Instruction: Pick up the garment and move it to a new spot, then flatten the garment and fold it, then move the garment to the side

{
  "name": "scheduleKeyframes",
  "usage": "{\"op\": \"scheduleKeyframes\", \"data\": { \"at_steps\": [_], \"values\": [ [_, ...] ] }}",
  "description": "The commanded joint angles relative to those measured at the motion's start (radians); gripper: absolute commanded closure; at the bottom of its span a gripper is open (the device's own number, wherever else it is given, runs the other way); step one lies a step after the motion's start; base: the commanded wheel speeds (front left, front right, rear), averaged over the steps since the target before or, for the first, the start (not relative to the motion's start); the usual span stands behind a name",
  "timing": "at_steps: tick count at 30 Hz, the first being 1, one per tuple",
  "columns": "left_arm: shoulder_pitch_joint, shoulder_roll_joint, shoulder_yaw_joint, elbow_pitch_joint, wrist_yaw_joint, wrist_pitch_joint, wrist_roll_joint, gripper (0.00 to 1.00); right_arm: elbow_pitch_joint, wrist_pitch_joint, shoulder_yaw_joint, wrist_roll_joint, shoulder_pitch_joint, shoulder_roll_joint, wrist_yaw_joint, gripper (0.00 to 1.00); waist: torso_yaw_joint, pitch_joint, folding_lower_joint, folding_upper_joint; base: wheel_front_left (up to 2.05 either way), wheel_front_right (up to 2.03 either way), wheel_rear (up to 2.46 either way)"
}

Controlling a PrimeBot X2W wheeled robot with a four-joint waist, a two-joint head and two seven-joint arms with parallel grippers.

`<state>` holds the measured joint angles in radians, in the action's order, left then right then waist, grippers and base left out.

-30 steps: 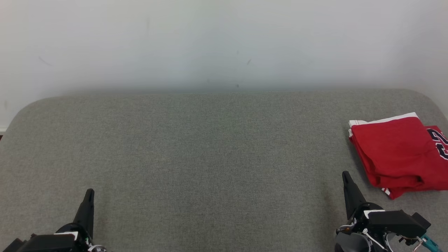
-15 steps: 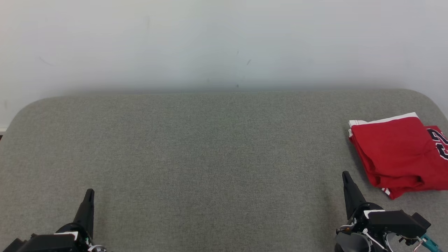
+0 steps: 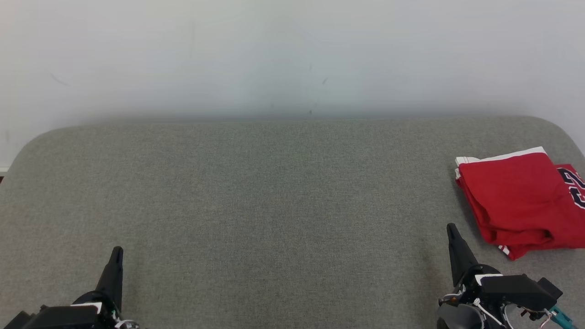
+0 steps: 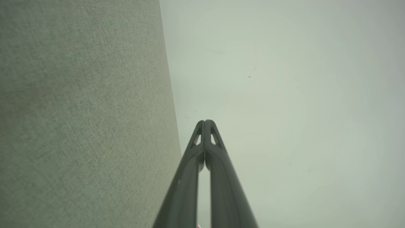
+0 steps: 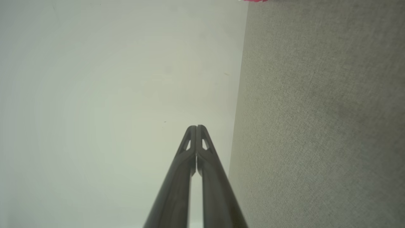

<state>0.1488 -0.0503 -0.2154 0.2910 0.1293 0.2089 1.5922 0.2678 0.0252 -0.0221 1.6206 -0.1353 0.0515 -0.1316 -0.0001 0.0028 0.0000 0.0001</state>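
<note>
Grey fabric surface [image 3: 274,192] with rounded far corners, set against a pale wall [image 3: 292,55]. At the right edge of the head view, a folded red jersey [image 3: 516,201], white trim along its far side, dark numerals on the layer beneath, lying flat on the fabric. Low at the left, the left gripper [image 3: 117,250], fingers pressed together, empty. Low at the right, the right gripper [image 3: 450,227], fingers likewise closed tip to tip, holding nothing, near the jersey's front corner but apart from it.
</note>
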Motion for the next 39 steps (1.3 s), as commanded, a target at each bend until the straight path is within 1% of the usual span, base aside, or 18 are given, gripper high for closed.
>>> {"op": "scheduleKeyframes", "data": {
  "at_steps": [1, 39],
  "values": [
    [0.011, 0.001, -0.002, 0.001, 0.003, 0.001, 0.001, 1.00, -0.001, -0.003, 0.001, 0.003, -0.002, -0.003, 0.002, 1.00, 0.000, 0.000, 0.0000, -0.0001, 0.00, 0.00, 0.00],
    [0.011, 0.001, -0.002, 0.000, 0.003, 0.001, 0.000, 1.00, -0.001, -0.003, 0.001, 0.004, -0.002, -0.003, 0.002, 1.00, 0.000, 0.000, 0.0000, -0.0001, 0.00, 0.00, 0.00]
  ]
}}
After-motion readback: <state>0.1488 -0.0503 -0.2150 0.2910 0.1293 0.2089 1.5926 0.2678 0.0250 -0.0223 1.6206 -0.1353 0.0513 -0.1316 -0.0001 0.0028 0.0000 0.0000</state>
